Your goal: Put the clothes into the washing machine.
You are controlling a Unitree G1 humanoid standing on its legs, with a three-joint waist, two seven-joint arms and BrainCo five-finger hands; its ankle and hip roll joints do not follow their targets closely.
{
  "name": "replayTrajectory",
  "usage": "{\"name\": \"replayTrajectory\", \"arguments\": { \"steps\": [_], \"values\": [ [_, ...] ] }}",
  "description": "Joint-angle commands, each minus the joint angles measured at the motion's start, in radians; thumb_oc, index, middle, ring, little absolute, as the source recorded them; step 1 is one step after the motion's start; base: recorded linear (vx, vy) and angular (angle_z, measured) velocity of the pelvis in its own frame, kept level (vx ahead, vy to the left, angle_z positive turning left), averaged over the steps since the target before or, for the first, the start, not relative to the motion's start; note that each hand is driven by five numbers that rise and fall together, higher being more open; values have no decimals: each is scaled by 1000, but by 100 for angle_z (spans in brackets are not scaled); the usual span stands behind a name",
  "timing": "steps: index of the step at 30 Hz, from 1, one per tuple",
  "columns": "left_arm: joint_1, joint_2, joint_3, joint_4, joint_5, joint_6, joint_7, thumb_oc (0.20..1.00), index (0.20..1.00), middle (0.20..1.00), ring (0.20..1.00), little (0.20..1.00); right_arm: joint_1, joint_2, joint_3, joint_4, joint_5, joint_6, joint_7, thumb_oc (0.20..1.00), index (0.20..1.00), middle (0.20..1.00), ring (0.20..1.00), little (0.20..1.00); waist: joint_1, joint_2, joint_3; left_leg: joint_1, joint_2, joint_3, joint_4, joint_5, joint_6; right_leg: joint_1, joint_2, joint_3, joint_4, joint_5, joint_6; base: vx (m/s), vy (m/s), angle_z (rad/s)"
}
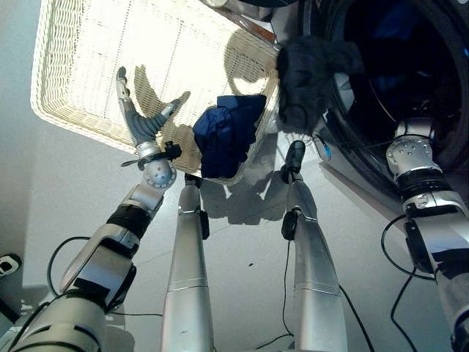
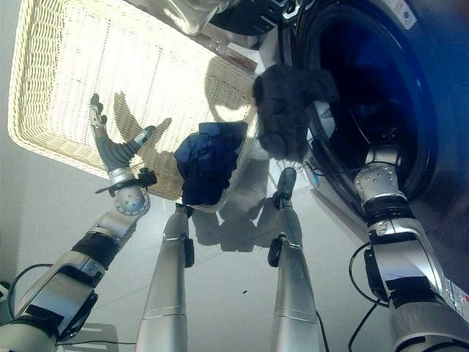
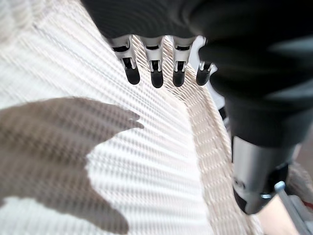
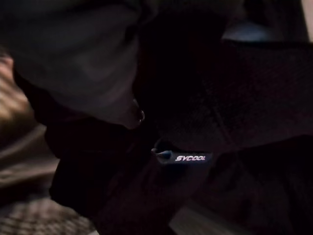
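Two garments: blue one draped over basket corner; black one hangs at washer. My left hand spread wide; right hand's grip, cannot tell.

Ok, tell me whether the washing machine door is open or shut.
Open. The washing machine shows its dark drum uncovered, and a black garment hangs at the opening's rim.

R hand: I can't see it, lost in the dark at the washing machine door; grip unreadable. Drum interior too dark to tell contents. Wicker basket cut off at top edge. Blue garment hides basket's near corner. R wrist view too dark, just dark fabric w/ a small tag.
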Motion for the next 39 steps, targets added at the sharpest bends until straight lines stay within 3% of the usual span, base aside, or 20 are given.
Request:
{"name": "replayTrajectory", "arguments": {
  "steps": [1,2,3,6,10,11,12,14,15,16,17,18,20,22,29,37,39],
  "values": [
    [20,39,60,-12,-42,-6,-25,1000,1000,1000,1000,1000,-46,-320,-64,-80,-182,-80,-124,928,928,928,928,928,-18,-19,-3,74,-34,-27,-99,41,67,49,-4,-59,117,-59,100,2,33,-4],
    [20,39,60,-11,-43,-7,-26,1000,1000,1000,1000,1000,-46,-320,-63,-80,-184,-80,-127,928,928,928,928,928,-18,-19,-3,74,-34,-26,-98,41,67,49,-4,-59,117,-59,100,2,35,-3],
    [12,47,66,5,-61,-7,-48,1000,1000,1000,1000,1000,-48,-334,-58,-55,-176,-70,-141,1000,1000,1000,1000,1000,-17,-22,-3,78,-37,-29,-96,38,70,53,-4,-59,117,-62,98,3,20,-3],
    [-14,50,59,33,-77,-11,-76,1000,1000,1000,1000,1000,-62,-337,-24,24,-247,5,-187,1000,1000,1000,1000,1000,-12,-21,-3,82,-47,-35,-104,36,78,57,-6,-63,111,-62,95,0,0,0],
    [-24,49,50,41,-81,-14,-86,1000,1000,1000,1000,1000,-66,-334,2,66,-275,57,-227,1000,1000,1000,1000,1000,-6,-19,-3,79,-52,-39,-100,36,80,55,-8,-65,109,-60,94,3,-10,0],
    [-32,42,39,44,-77,-17,-87,1000,1000,1000,1000,1000,-71,-329,30,100,-379,122,-266,1000,1000,1000,1000,1000,0,-15,-3,77,-56,-43,-102,36,83,53,-9,-65,107,-55,94,9,-51,3],
    [-40,37,27,42,-79,-16,-84,1000,1000,1000,1000,1000,-90,-326,84,131,-491,231,-359,1000,1000,1000,1000,1000,4,-11,-3,69,-62,-46,-96,33,86,48,-11,-68,107,-55,93,10,-70,6],
    [-49,34,15,40,-79,-14,-85,1000,1000,1000,1000,1000,-108,-323,124,158,-608,330,-425,1000,1000,1000,1000,1000,9,-9,-3,68,-66,-47,-99,33,89,48,-11,-71,103,-52,94,-2,-43,6],
    [-55,34,4,37,-81,-11,-82,1000,1000,1000,1000,1000,-130,-328,175,169,-668,414,-455,1000,1000,1000,1000,1000,13,-11,-3,66,-70,-50,-98,33,92,48,-11,-74,98,-49,93,-7,-26,6],
    [-57,32,1,36,-80,-11,-79,1000,1000,1000,1000,1000,-146,-329,199,174,-673,436,-474,1000,1000,1000,1000,1000,13,-10,-3,64,-71,-51,-98,33,93,47,-11,-75,96,-48,93,-10,-31,5],
    [-63,32,-6,33,-79,-8,-80,1000,1000,1000,1000,1000,-176,-331,241,203,-699,502,-480,1000,1000,1000,1000,1000,16,-8,-3,60,-70,-51,-97,33,94,46,-13,-79,95,-48,94,0,0,0],
    [-63,32,-6,33,-79,-8,-80,1000,1000,1000,1000,1000,-176,-331,241,203,-699,502,-480,1000,1000,1000,1000,1000,16,-8,-3,60,-70,-51,-97,33,94,46,-13,-79,95,-48,94,-3,-50,1],
    [-80,36,-21,29,-81,-11,-80,1000,1000,1000,1000,1000,-230,-331,327,230,-818,614,-485,1000,1000,1000,1000,1000,20,-4,-3,51,-74,-54,-100,33,101,39,-13,-84,92,-43,94,-8,-47,2],
    [-98,38,-33,25,-91,-7,-88,1000,1000,1000,1000,1000,-288,-317,410,213,-931,670,-496,1000,1000,1000,1000,1000,28,2,-3,48,-80,-55,-107,33,105,35,-16,-90,86,-43,94,-15,-9,4],
    [-97,29,-28,11,-79,8,-78,1000,1000,1000,1000,1000,-290,-280,467,75,-1108,684,-485,1000,1000,1000,1000,1000,27,13,-3,40,-85,-47,-110,32,105,23,-23,-91,91,-50,97,0,0,0],
    [-112,-12,-11,35,-45,4,-53,1000,1000,1000,1000,1000,-189,-208,480,-67,-1296,672,-418,1000,1000,1000,1000,1000,16,24,-3,27,-87,-33,-110,31,101,-3,-28,-80,107,-65,93,-2,10,2],
    [-122,-27,-6,39,-31,3,-40,1000,1000,1000,1000,1000,-148,-180,481,-112,-1376,681,-363,1000,1000,1000,1000,1000,10,27,-3,22,-88,-27,-112,31,99,-12,-28,-74,109,-67,93,-7,26,8]
  ]
}}
